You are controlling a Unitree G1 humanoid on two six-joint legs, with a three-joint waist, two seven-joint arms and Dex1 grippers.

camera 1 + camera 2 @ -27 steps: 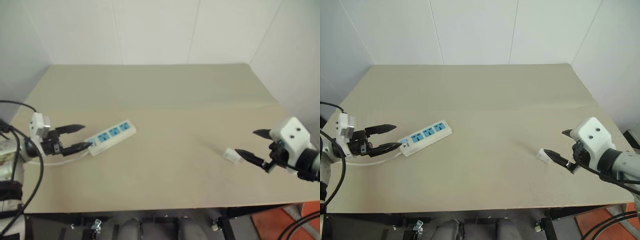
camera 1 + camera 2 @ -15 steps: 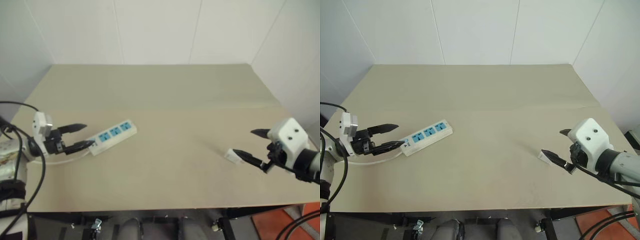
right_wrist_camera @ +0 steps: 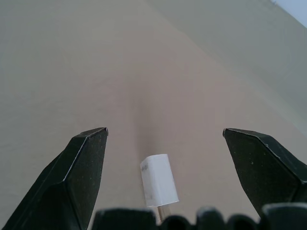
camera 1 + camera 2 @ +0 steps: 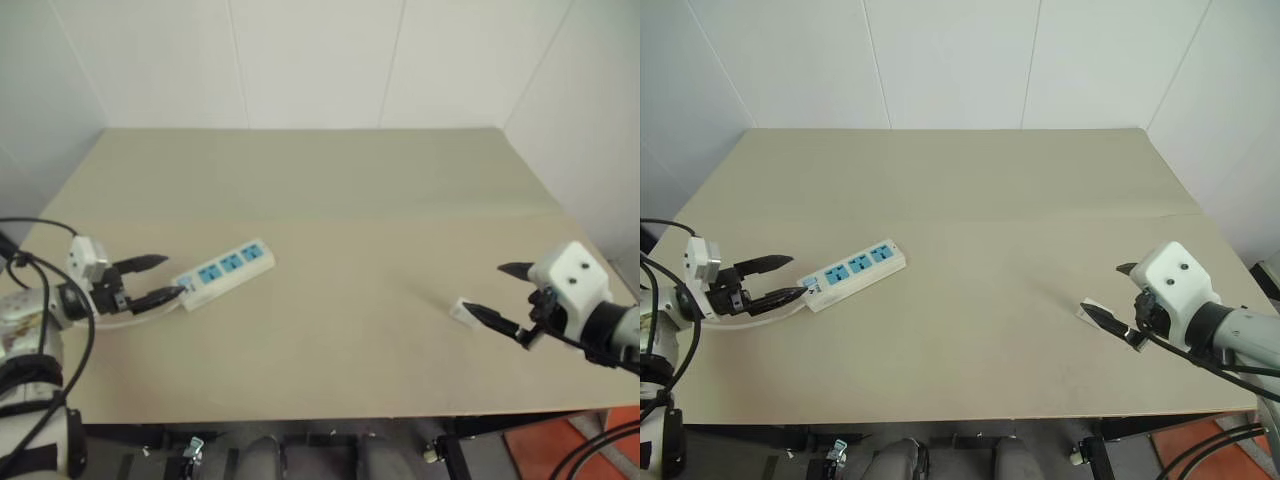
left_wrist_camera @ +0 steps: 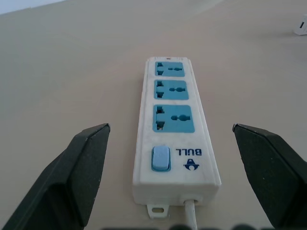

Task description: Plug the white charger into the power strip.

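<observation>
Tabletop at the outset of the plugging task. The power strip [image 4: 852, 269] lies flat and slightly angled on the left part of the table [image 4: 970, 190], its three blue socket faces turned upward and its switch end and thin cord [image 5: 194, 214] pointing toward the left gripper [image 4: 774, 280]. That gripper stands released, fingers spread wide to either side of the switch end, holding nothing. Well apart, near the right front edge, the white charger [image 3: 158, 186] lies on its side between the spread, empty fingers of the right gripper [image 4: 1114, 298], which likewise grasps nothing.

The charger looks to be a small, rigid, light plastic block with smooth faces, so it may slip or skate away under a glancing touch; the safest hold is probably across its two broad flat sides, leaving the pin end free. The strip appears stiff yet light enough to slide, so it would likely need bracing at its long edges during insertion.
</observation>
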